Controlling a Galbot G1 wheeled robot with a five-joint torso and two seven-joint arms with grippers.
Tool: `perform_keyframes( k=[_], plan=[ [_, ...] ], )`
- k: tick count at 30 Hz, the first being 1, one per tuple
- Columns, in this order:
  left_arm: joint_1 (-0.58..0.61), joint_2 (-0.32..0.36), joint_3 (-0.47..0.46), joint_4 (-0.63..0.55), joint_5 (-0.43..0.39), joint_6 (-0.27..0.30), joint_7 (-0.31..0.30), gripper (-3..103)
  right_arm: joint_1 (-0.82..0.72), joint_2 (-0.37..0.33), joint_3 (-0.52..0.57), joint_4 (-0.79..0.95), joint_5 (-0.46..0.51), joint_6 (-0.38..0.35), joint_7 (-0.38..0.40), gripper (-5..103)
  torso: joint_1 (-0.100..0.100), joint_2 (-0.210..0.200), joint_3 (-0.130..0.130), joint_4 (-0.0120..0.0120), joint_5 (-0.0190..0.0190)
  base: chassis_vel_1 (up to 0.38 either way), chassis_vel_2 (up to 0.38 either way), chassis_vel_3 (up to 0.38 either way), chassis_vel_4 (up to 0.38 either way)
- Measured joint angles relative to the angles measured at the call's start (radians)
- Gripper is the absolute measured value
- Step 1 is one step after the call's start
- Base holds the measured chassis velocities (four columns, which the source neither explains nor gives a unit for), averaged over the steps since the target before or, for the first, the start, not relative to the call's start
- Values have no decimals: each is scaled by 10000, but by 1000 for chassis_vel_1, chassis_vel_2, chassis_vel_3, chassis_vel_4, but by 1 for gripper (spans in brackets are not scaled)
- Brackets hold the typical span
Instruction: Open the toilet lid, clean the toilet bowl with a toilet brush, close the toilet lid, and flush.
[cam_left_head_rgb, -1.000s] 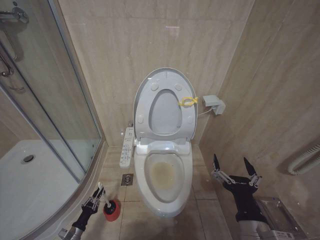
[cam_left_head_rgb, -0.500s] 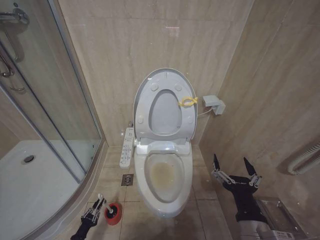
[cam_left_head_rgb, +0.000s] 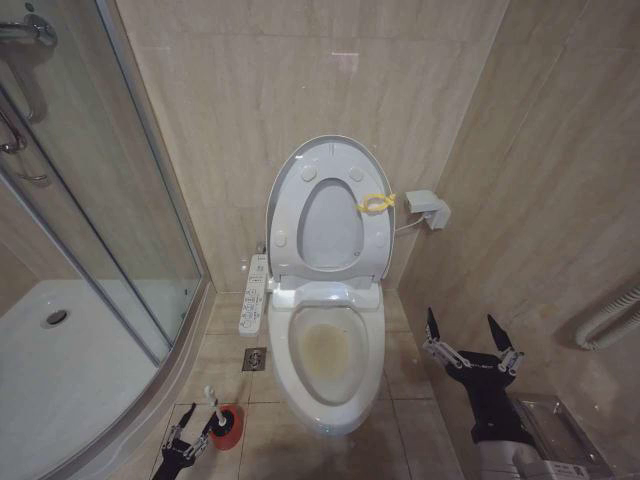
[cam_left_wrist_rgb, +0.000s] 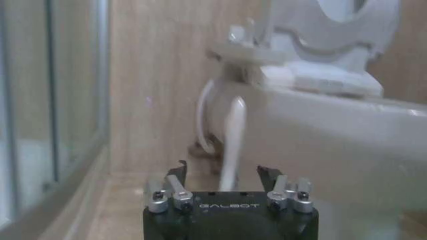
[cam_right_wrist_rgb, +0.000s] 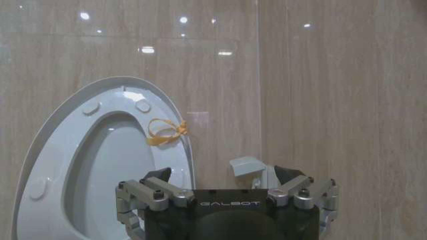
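Lid (cam_left_head_rgb: 330, 150) up; my left gripper (cam_left_head_rgb: 186, 441), jaws spread, just letting go of the brush (cam_left_head_rgb: 212, 403). Next: pull away from its handle. Right gripper (cam_left_head_rgb: 470, 338) waits open.

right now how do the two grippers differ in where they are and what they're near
The left gripper sits low by the floor, close to the toilet brush in its red holder, with the white handle standing between its open fingers in the left wrist view. The right gripper is higher, right of the toilet bowl near the tiled wall, with nothing between its fingers. Both are open, and neither is clamped on anything.
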Motion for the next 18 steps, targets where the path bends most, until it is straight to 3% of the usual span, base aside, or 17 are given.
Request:
perform_keyframes(
  k=[3, 4, 6, 7, 10, 13, 14, 16, 18],
  plan=[
    [558, -116, -182, -1534, -152, 2, -1197, 71, 0, 0, -1, 0, 0, 0, -1, 100, 0, 1, -1, -3, 1, 0, 0, 0, 0],
    [558, -116, -182, -1534, -152, 2, -1197, 71, 0, 0, -1, 0, 0, 0, -1, 100, 0, 1, -1, -3, 1, 0, 0, 0, 0],
    [1034, -210, -353, -2949, -205, 21, -2144, 71, 0, 0, 1, 0, 0, 0, 0, 100, 0, 0, -1, -6, 5, 0, 0, 0, 0],
    [1307, -262, -476, -3666, -171, 132, -2527, 97, 0, 0, 0, -1, 0, -1, 0, 100, 0, 0, -1, -6, 6, 0, 0, 0, 0],
    [1685, -333, -658, -4637, -81, 407, -3011, 97, 0, -1, 1, -1, 0, -1, 0, 100, 0, 1, -1, -3, 3, 0, 0, 0, 0],
    [3117, -537, -1226, -7936, 520, 1645, -5556, 97, 0, -1, 0, -1, 0, -1, 0, 100, -1, 1, -1, -1, 3, 0, 0, 0, 0],
    [3117, -537, -1226, -7936, 520, 1645, -5556, 97, 0, -1, 0, -1, 0, -1, 0, 100, -1, 1, -1, -1, 3, 0, 0, 0, 0],
    [3886, -549, -1472, -9685, 926, 2936, -6846, 100, 0, 2, 0, -1, 0, -1, 0, 100, -2, 2, -2, -2, 7, 0, 0, 0, 0],
    [4749, -439, -1806, -11422, 1130, 4596, -7662, 100, 0, 0, 0, -2, 0, -1, 0, 100, -2, 2, -2, -2, 5, 0, 0, 0, 0]
  ],
)
